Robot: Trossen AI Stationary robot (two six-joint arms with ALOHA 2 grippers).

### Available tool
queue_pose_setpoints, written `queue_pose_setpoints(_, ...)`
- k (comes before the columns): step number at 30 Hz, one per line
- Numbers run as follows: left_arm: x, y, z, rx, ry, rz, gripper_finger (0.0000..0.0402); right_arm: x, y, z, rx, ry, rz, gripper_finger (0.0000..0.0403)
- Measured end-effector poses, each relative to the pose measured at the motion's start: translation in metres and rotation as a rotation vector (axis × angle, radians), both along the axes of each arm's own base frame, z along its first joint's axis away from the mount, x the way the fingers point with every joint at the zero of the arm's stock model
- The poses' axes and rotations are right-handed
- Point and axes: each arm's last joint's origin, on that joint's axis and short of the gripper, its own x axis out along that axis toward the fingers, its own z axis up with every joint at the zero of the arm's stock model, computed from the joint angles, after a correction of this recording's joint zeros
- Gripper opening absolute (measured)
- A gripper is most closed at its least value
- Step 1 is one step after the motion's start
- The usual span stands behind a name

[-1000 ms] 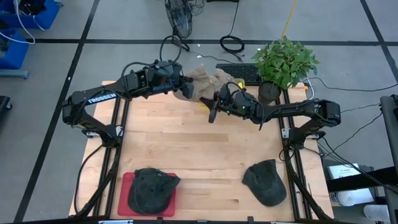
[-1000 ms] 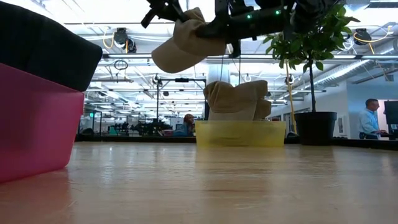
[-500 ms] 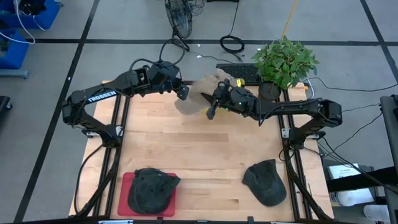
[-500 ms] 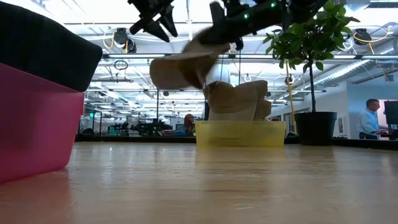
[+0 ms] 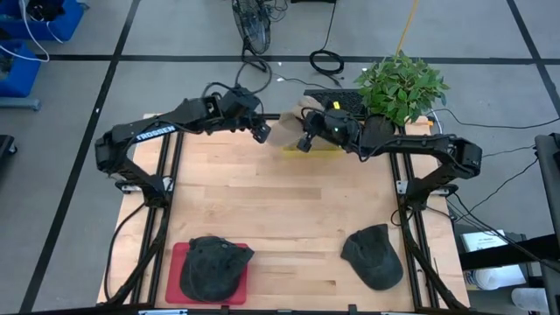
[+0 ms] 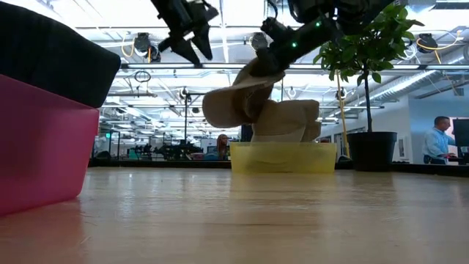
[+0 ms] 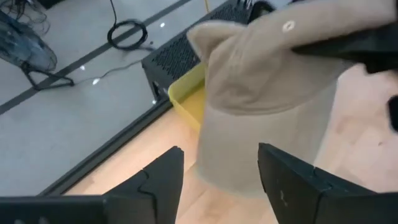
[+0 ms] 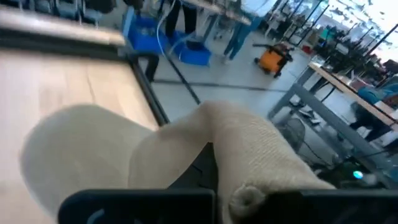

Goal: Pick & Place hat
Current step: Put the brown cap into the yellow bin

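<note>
Pale wooden planks make up the table top (image 5: 280, 210), which stands on a grey floor crossed by dark lines. At its far edge the right gripper (image 5: 305, 140) is pressed shut on the crown of a tan hat (image 6: 245, 99), holding it in the air; in the low view the brim hangs down toward the left, just above and beside the yellow bin (image 6: 283, 157). The right wrist view shows the same tan fabric bunched over that arm's dark fingers. Inside the bin sit more tan hats (image 6: 293, 121), piled above its rim.

Just beside the held hat hangs the left gripper (image 5: 260, 132), its two fingers (image 7: 163, 180) spread apart and holding nothing; the left wrist view looks between them at the hat and the yellow bin's corner, with a gap to the hat.

Behind the bin lies a black keyboard (image 5: 337, 101), and a potted plant (image 5: 398, 87) stands at the far right corner. At the near edge a dark cap (image 5: 214, 265) rests in a red tray (image 5: 179, 262) on the left, and another dark cap (image 5: 374, 254) lies on bare wood at the right, well apart from both grippers. A person (image 6: 437, 139) stands in the room beyond the table.
</note>
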Motion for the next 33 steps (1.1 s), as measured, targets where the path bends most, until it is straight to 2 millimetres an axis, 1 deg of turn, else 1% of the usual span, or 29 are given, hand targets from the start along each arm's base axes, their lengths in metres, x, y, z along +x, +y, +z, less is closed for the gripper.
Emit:
queue_pose_setpoints(2, 0.007, 0.003, -0.01, -0.013, 0.028, 0.0, 0.0197, -0.004, -0.003, -0.007, 0.013, 0.083, -0.006, 0.0001)
queue_pose_setpoints(4, 0.015, 0.007, -0.021, -0.036, 0.056, -0.01, 0.0189, -0.009, -0.004, -0.02, 0.02, 0.185, -0.016, 0.0)
queue_pose_setpoints(6, 0.023, 0.009, -0.032, -0.057, 0.08, -0.021, 0.0182, -0.014, -0.006, -0.029, -0.014, 0.25, -0.084, 0.0)
queue_pose_setpoints(7, 0.027, 0.01, -0.037, -0.066, 0.081, -0.029, 0.0179, -0.015, -0.008, -0.03, -0.039, 0.265, -0.124, 0.0)
queue_pose_setpoints(10, 0.041, 0.015, -0.053, -0.102, 0.081, -0.066, 0.017, -0.017, -0.014, -0.027, -0.073, 0.25, -0.174, 0.0)
queue_pose_setpoints(14, 0.06, 0.021, -0.073, -0.142, 0.047, -0.143, 0.0157, -0.017, -0.017, -0.025, -0.045, 0.198, -0.154, 0.0)
queue_pose_setpoints(17, 0.073, 0.025, -0.086, -0.141, 0.023, -0.196, 0.0148, -0.018, -0.018, -0.025, -0.025, 0.181, -0.145, 0.0)
queue_pose_setpoints(21, 0.087, 0.029, -0.108, -0.188, 0.009, -0.235, 0.0137, -0.017, -0.018, -0.024, -0.015, 0.158, -0.146, 0.0)
queue_pose_setpoints(23, 0.09, 0.031, -0.115, -0.206, 0.017, -0.233, 0.0133, -0.017, -0.018, -0.024, -0.017, 0.153, -0.146, 0.0)
queue_pose_setpoints(26, 0.092, 0.034, -0.12, -0.211, 0.009, -0.223, 0.0128, -0.017, -0.018, -0.022, -0.023, 0.134, -0.147, 0.0)
queue_pose_setpoints(33, 0.093, 0.047, -0.112, -0.149, -0.071, -0.208, 0.0127, -0.019, -0.017, -0.014, -0.039, 0.092, -0.158, 0.0)
